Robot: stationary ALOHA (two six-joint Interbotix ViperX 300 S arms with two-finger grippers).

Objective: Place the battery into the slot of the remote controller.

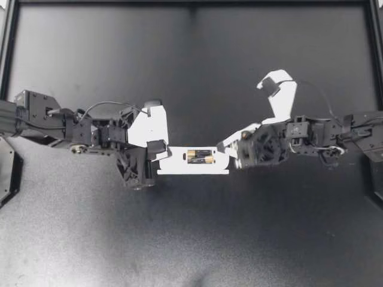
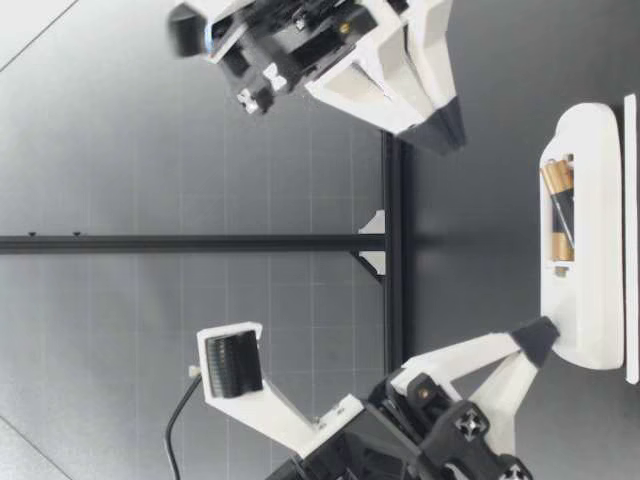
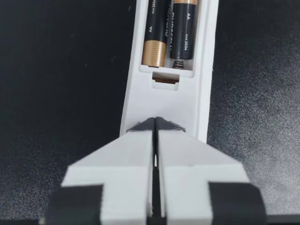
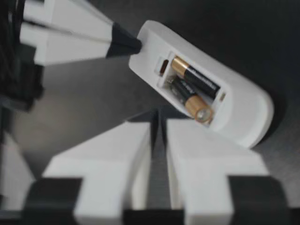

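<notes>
Dark matte tabletop [image 1: 191, 239], black frame rail [image 2: 200, 243]; grey gridded backdrop [image 2: 120, 150], possibly wall.

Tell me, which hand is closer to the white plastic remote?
Left. My left hand touches one end of the white plastic remote; my right hand hovers just above the other end.

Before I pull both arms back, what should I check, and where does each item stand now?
1. Both batteries lie in the remote controller's slot: ok.
2. Batteries pressed fully flat: cannot tell.
3. Left pincer shut, touching the remote controller's end: ok.
4. Right pincer closing, holding nothing: ok.
5. Right pincer raised off the remote controller: ok.
</notes>
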